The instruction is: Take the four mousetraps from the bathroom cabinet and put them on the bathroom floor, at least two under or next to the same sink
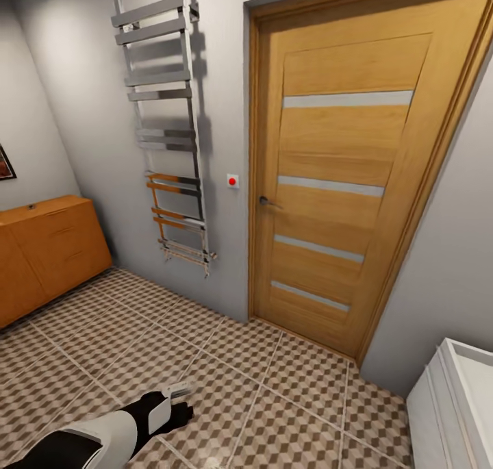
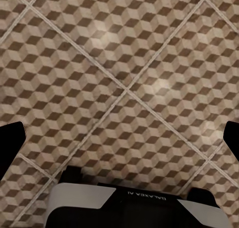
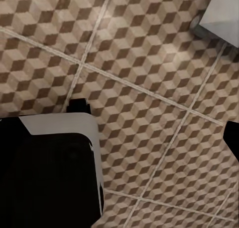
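Observation:
The orange-brown cabinet [image 1: 48, 250] stands against the left wall, with a tiny dark item on its top that is too small to identify. No mousetraps are clearly in view. The patterned bathroom floor [image 1: 274, 400] spreads across the lower half of the head view. A corner of the white sink [image 1: 455, 400] juts in at the lower right. My left gripper [image 1: 181, 395] hangs low over the tiles. In the left wrist view the left gripper [image 2: 119, 138] is open and empty, with its fingertips [image 2: 11, 143] at the frame edges. One fingertip [image 3: 233, 137] of the right gripper sits wide out over bare tiles, holding nothing.
A shut wooden door [image 1: 342, 174] faces me, with a chrome towel rail [image 1: 168, 133] on the grey wall to its left. My own black-and-white body [image 3: 55, 168] shows in the right wrist view, and a white corner [image 3: 224, 13] at that view's edge.

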